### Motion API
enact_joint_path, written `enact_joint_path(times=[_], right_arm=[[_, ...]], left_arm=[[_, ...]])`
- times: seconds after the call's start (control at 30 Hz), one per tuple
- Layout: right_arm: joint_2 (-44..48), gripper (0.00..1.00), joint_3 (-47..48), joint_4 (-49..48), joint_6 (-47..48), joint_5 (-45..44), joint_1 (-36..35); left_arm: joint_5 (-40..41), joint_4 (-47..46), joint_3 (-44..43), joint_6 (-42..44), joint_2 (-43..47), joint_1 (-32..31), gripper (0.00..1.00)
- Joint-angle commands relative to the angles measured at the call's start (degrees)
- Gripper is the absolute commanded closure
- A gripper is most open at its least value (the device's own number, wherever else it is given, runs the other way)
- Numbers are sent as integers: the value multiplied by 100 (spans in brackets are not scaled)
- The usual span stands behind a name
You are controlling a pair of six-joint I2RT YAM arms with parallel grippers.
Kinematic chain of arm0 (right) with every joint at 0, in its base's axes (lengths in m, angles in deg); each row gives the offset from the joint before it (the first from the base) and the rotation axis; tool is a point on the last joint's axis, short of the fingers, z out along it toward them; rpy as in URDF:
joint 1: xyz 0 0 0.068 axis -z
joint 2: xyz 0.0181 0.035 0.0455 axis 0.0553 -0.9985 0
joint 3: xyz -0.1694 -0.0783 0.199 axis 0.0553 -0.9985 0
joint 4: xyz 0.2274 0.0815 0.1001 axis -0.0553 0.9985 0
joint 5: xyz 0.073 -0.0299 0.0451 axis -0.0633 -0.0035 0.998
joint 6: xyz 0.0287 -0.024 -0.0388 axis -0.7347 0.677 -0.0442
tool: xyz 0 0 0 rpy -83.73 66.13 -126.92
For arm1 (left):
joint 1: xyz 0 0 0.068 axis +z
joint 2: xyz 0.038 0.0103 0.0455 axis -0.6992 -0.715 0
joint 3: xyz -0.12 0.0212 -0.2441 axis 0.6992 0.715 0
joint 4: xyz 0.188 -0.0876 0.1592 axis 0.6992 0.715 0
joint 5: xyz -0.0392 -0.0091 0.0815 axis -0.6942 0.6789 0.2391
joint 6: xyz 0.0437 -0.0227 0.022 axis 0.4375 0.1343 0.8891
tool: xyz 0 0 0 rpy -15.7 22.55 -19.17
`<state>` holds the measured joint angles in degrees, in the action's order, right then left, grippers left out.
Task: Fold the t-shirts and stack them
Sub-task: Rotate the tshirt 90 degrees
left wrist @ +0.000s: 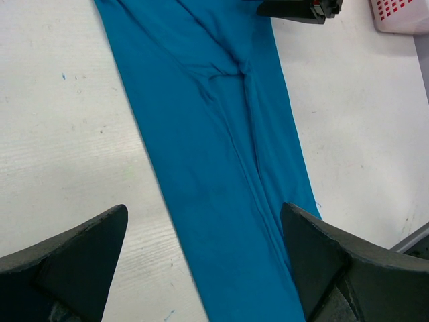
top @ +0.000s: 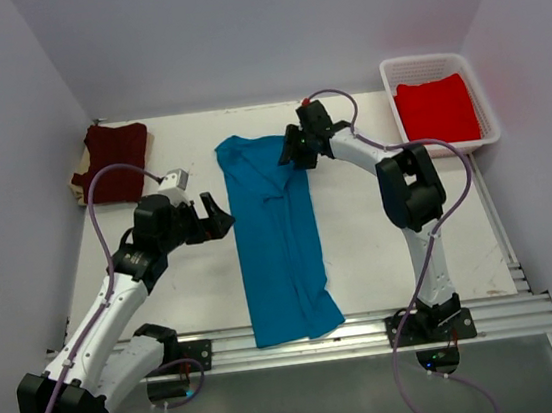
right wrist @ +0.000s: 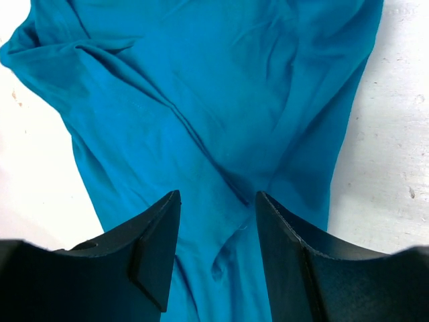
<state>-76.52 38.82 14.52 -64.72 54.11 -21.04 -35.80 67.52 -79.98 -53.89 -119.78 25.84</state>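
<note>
A teal-blue t-shirt [top: 278, 236] lies folded into a long strip down the middle of the table, from the back to the near edge. My left gripper [top: 219, 218] hovers at its left edge, wide open, with the cloth [left wrist: 214, 168] showing between the fingers [left wrist: 87, 248]. My right gripper [top: 294, 149] is over the strip's far right corner. Its jaws stand partly apart above the wrinkled teal cloth [right wrist: 201, 100], pinching nothing that I can see. A dark maroon t-shirt [top: 114, 161] lies folded at the back left. A bright red t-shirt [top: 436, 111] sits in the basket.
The white mesh basket [top: 490, 105] stands at the back right corner, and its edge [left wrist: 402, 13] shows in the left wrist view. White walls close the table on three sides. A metal rail [top: 302, 339] runs along the near edge under the shirt's hem.
</note>
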Motion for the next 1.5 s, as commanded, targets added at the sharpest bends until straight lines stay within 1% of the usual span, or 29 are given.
enact_joint_path(times=[0.0,0.17,0.3,0.37,0.4,0.53,0.57,0.63,0.73,0.87,0.9,0.93,1.0,1.47], right_arm=[[-105,48,-24,67,5,-131,39],[-114,49,-129,-56,-92,-52,39],[-96,50,-427,-249,-197,1,39],[-79,55,-525,-389,-241,36,39],[-78,58,-612,-434,-267,62,39],[-61,82,-710,-557,-294,115,39],[-44,93,-727,-575,-294,107,39],[18,96,-736,-592,-294,115,39],[123,96,-727,-557,-215,89,39],[317,93,-754,-522,-127,-34,39],[334,84,-754,-505,-101,-51,39],[387,81,-754,-496,-74,-69,39],[422,78,-754,-487,-65,-104,39],[141,77,-314,-311,-4,-60,39]], left_arm=[[67,58,5,-18,86,-20,0],[94,76,-12,-18,94,-20,0],[102,85,-4,-18,68,-20,0],[120,85,-4,-18,59,-20,0],[129,85,-4,-10,59,-20,0],[138,85,14,-10,50,-20,0],[146,85,23,-10,42,-20,0],[146,76,40,-10,24,-20,0],[138,67,58,-10,24,-20,0],[138,58,84,-10,24,-20,0],[138,41,84,-10,15,-20,0],[129,49,93,-10,-2,-20,0],[129,23,93,-10,-11,-20,0],[129,58,111,-10,-2,-20,0]])
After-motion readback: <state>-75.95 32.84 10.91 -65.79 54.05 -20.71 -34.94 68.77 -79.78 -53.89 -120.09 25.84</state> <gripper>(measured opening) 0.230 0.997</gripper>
